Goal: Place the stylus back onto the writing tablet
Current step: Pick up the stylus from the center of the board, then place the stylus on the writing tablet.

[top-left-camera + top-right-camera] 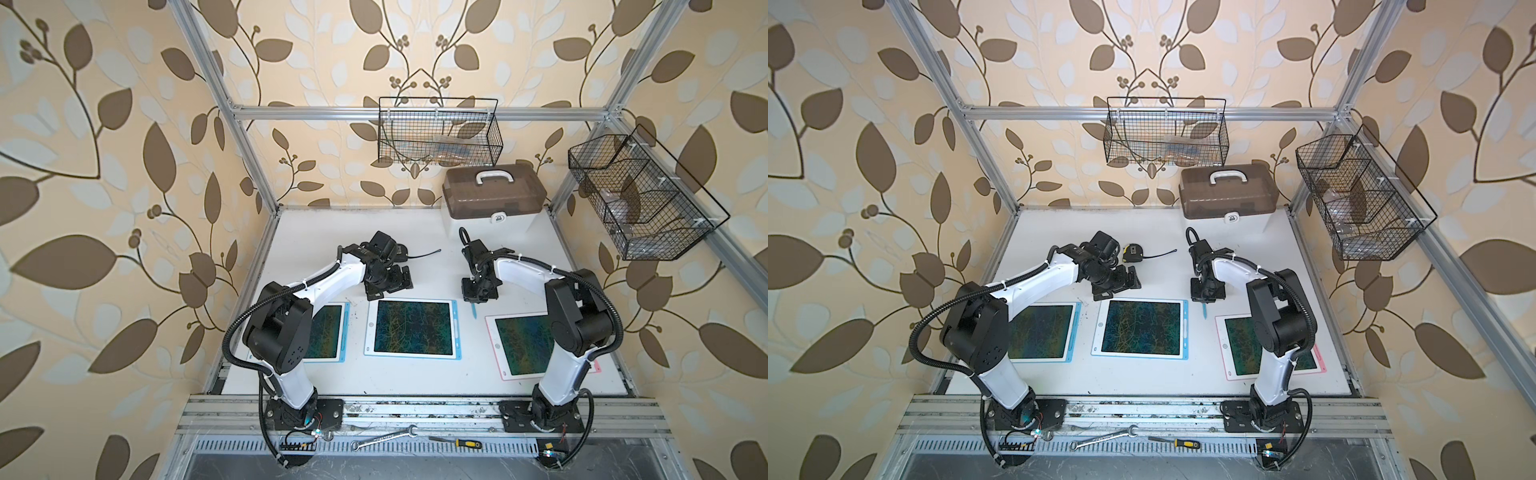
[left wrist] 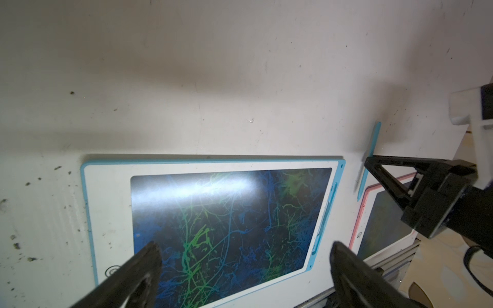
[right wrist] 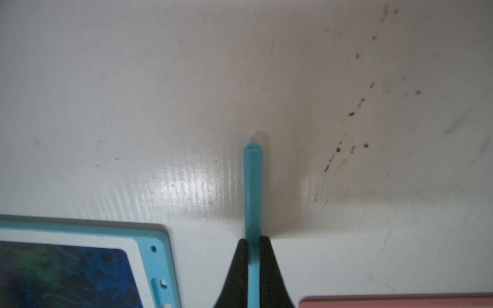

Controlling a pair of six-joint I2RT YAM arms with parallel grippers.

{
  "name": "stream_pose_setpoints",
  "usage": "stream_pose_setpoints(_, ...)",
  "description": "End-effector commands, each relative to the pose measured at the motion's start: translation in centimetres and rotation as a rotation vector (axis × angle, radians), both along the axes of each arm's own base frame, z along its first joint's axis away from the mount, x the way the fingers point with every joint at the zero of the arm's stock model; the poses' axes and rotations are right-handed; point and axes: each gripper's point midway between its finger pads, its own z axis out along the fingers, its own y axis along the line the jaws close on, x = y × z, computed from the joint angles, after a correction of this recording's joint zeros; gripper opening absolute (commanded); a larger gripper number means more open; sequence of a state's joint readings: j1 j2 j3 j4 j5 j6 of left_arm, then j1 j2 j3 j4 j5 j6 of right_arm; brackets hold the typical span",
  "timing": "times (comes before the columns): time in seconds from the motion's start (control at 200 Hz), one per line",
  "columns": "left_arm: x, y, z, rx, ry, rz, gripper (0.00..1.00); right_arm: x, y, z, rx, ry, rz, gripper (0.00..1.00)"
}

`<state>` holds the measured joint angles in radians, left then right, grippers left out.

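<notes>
My right gripper (image 3: 253, 240) is shut on a slim blue stylus (image 3: 253, 186), which runs lengthwise out past the fingertips. In both top views the stylus (image 1: 474, 311) (image 1: 1204, 311) hangs just right of the far right corner of the middle writing tablet (image 1: 412, 328) (image 1: 1140, 328). That tablet has a blue frame and a dark, scribbled screen. A stylus slot (image 2: 324, 213) runs along its right edge. My left gripper (image 2: 244, 248) is open and holds nothing, hovering over the tablet's far edge (image 1: 388, 286). The left wrist view also shows the stylus (image 2: 372, 149) in the right gripper (image 2: 369, 161).
Another blue-framed tablet (image 1: 328, 332) lies at the left, partly under my left arm. A pink-framed tablet (image 1: 523, 345) lies at the right. A tape measure (image 1: 1133, 252) and a brown-lidded box (image 1: 492, 195) sit at the back. Wire baskets (image 1: 440, 133) (image 1: 640, 195) hang on the frame.
</notes>
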<state>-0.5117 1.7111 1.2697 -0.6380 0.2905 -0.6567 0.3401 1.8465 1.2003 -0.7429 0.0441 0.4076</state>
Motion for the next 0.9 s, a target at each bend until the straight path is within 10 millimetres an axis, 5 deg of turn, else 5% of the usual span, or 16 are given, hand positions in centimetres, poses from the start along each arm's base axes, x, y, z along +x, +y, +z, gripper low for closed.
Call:
stream_pose_setpoints(0.0,-0.5,-0.4,0.1,-0.015,0.004,-0.021,0.99,-1.2,0.3,0.7,0.008,0.010,-0.002,0.08)
stream_pose_setpoints(0.895,-0.9,0.3,0.0,0.012,-0.003,-0.022,0.99,-5.2,5.3,2.0,0.078,0.013,0.057,0.09)
